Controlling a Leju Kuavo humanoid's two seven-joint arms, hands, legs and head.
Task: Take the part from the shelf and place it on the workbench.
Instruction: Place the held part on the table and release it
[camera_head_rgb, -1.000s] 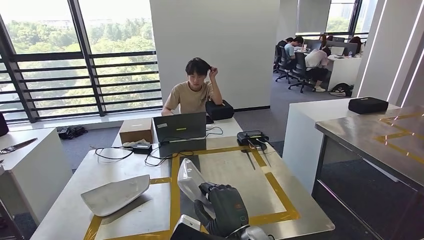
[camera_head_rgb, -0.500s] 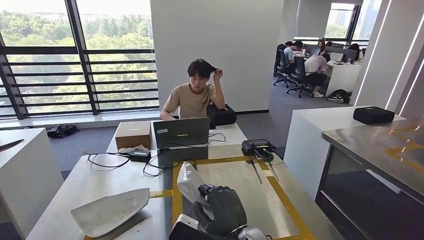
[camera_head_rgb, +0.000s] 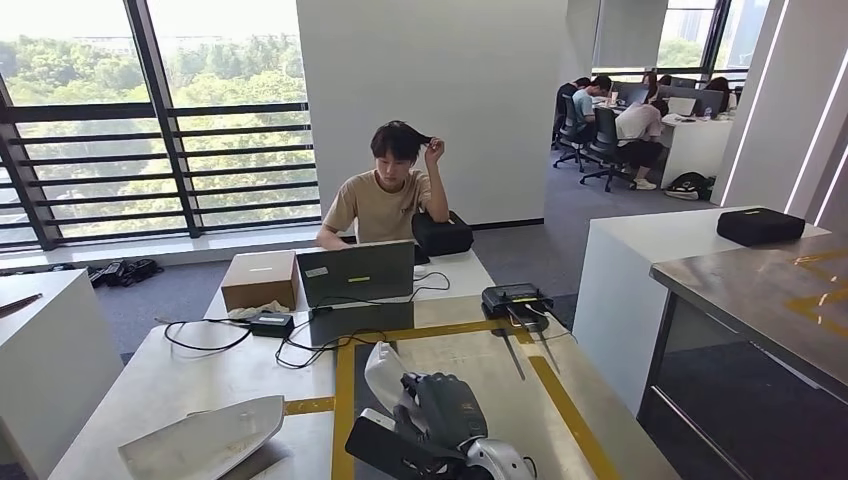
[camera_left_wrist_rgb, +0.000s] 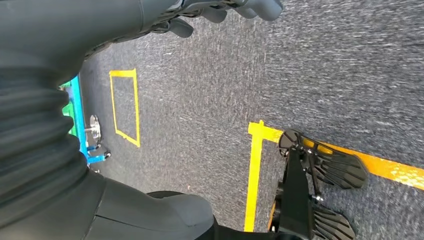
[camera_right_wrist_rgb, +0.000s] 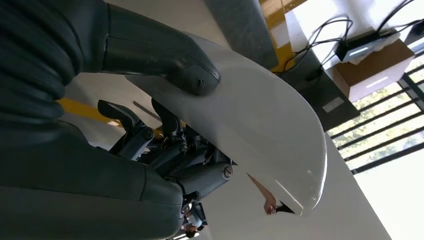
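My right hand (camera_head_rgb: 447, 413) holds a white curved shell part (camera_head_rgb: 384, 370) just above the steel workbench (camera_head_rgb: 480, 365), near its front edge inside the yellow tape frame. In the right wrist view the thumb (camera_right_wrist_rgb: 165, 60) presses on the part's (camera_right_wrist_rgb: 270, 130) smooth outer face. The darker fingers (camera_right_wrist_rgb: 170, 145) curl under it. My left hand (camera_left_wrist_rgb: 125, 30) hangs over the grey carpet with nothing in it and its fingers (camera_left_wrist_rgb: 220, 12) apart from the thumb.
A second white shell part (camera_head_rgb: 205, 440) lies on the bench's front left. At the far end are a laptop (camera_head_rgb: 358, 272), a cardboard box (camera_head_rgb: 258, 279), cables and a black device (camera_head_rgb: 515, 297), with a person (camera_head_rgb: 388, 195) seated behind. Another steel bench (camera_head_rgb: 760, 290) stands right.
The whole picture has shifted as the camera moved, and the workbench now sits a little lower in view. My right hand still holds the white part, slightly more upright.
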